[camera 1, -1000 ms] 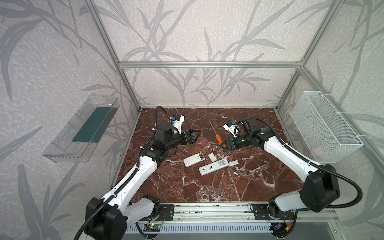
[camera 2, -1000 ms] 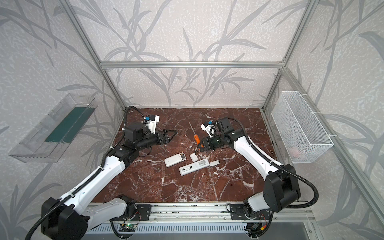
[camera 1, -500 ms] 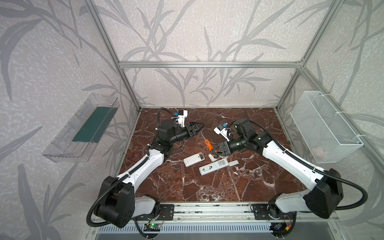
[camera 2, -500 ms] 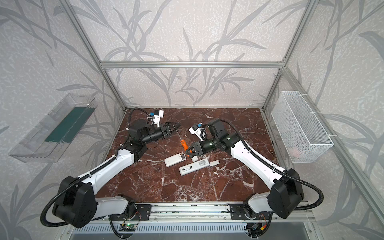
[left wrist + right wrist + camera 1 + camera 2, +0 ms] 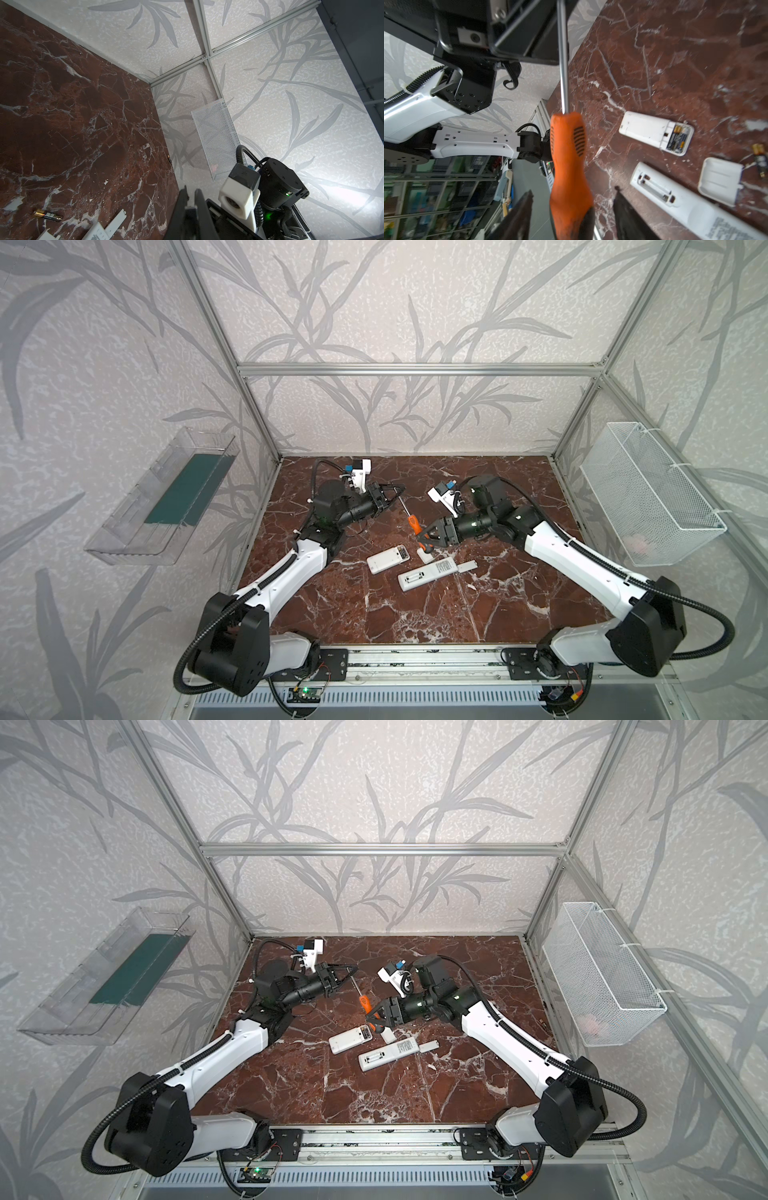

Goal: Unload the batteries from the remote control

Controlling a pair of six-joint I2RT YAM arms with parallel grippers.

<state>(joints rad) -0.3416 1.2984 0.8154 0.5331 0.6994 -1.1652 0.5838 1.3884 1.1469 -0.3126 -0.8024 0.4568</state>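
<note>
Gold-capped batteries (image 5: 678,138), likely light and slick, sit in the remote (image 5: 645,129), best levered at one end; left gripper (image 5: 400,491) pinches the screwdriver (image 5: 566,158), right gripper (image 5: 573,192) spread.

The left gripper (image 5: 400,491) has been brought forward and closed on the shaft tip of the orange-handled screwdriver (image 5: 413,525). The right gripper (image 5: 422,537) has been opened, and its fingers (image 5: 521,209) now stand clear of the handle.
</note>
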